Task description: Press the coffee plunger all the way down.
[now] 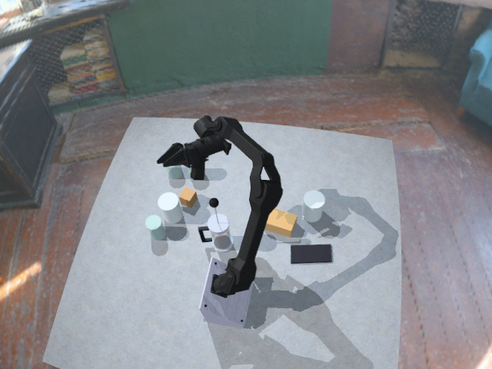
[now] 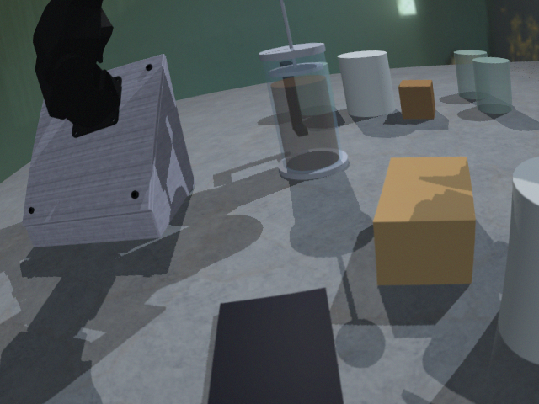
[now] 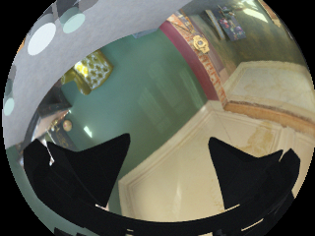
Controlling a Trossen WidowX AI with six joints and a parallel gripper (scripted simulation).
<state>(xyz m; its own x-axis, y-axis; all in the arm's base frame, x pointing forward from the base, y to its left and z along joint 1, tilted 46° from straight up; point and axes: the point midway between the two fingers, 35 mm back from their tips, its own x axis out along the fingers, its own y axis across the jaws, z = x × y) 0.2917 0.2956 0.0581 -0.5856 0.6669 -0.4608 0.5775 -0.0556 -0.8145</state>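
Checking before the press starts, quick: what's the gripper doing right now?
Gripper: open, holding nothing, raised away from the plunger knob.

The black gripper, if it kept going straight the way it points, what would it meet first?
Probably nothing on the table: the open black gripper points roughly level and outward, fingers framing only distant room. Depth is uncertain.
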